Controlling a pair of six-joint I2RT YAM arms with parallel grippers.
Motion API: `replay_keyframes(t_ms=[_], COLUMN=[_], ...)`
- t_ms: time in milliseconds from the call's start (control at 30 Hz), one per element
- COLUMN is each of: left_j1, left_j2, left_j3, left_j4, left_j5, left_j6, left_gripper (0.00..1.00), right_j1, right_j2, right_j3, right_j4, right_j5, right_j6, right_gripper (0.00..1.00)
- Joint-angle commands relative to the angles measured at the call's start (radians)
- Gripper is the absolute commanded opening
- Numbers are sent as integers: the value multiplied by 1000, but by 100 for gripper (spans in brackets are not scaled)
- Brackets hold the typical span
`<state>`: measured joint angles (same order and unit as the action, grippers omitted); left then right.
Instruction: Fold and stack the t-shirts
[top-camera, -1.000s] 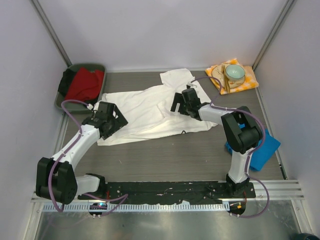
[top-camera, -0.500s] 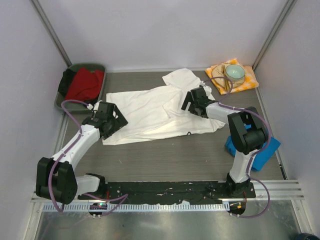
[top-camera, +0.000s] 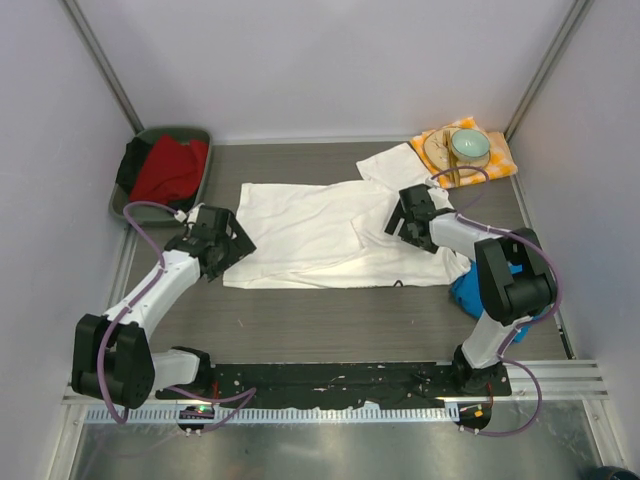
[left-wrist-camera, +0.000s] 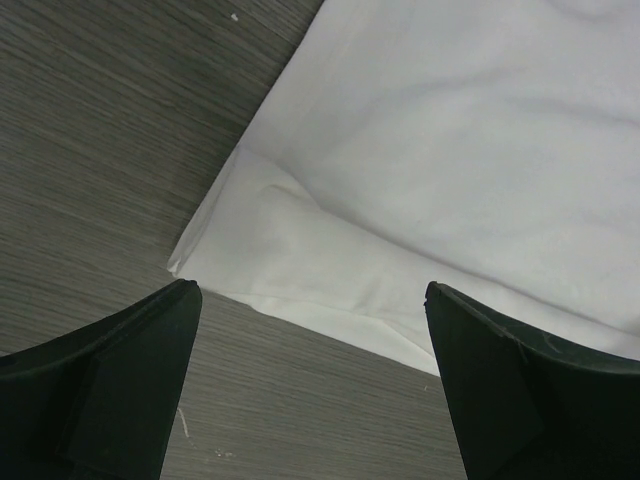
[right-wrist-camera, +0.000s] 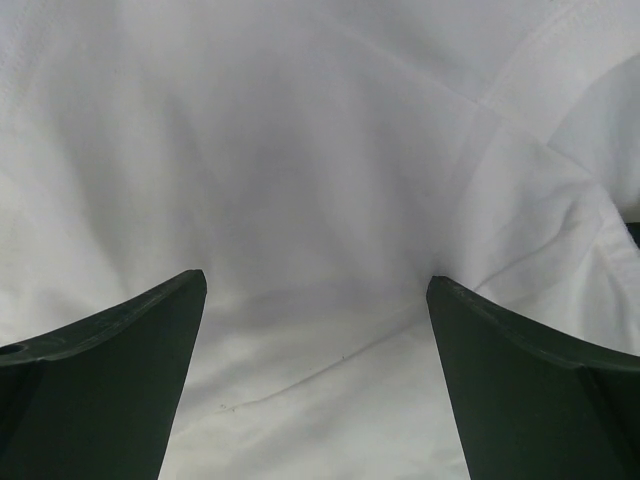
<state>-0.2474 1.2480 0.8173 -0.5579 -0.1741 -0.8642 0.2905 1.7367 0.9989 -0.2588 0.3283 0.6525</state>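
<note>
The white shirt (top-camera: 320, 235) is lying spread flat across the middle of the bench (top-camera: 330, 320), one sleeve reaching toward the far right corner; the left gripper (left-wrist-camera: 310, 287) is hovering over the shirt's near left corner, its fingers spread wide and gripping nothing; the right gripper (right-wrist-camera: 317, 277) is hanging low over the shirt's right part, fingers likewise held wide apart, though whether they are touching the cloth I cannot tell; the blue shirt (top-camera: 463, 291) is lying at the right edge, mostly hidden behind the right arm, just beside the white hem; a green bin (top-camera: 175, 131) holding red cloth (top-camera: 165, 168) is sitting far left; a checked napkin (top-camera: 495, 160) under a bowl (top-camera: 469, 146) is sitting far right.
</note>
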Motion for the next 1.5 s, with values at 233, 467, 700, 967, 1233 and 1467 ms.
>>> replay_keyframes(t_ms=[233,467,700,967,1233,1467], left_j1=[0,2,2,3,7,10], left_j2=[65,97,117,116,111,125], left_j3=[-27,-23,-23,-24,-32,-29], left_j4=[30,23,27,-2,-16,-7], left_j5=[5,-7,-31,-61,-88,-91], left_j6=[-59,-73,-79,-82,-91,-101], left_gripper=[100,100,100,100,100,91], right_j1=[-4,10,13,21,21,22], right_j2=[-143,-173,-178,-178,-163,-158], right_j3=[-3,-6,-9,-28,-37,-46], right_j4=[-142,-137,-131,-119,-105,-96], right_j5=[-15,-32,-46,-57,-72,-77], right_j6=[-7,-11,-14,-16,-16,-13], right_gripper=[100,100,100,99,99,98])
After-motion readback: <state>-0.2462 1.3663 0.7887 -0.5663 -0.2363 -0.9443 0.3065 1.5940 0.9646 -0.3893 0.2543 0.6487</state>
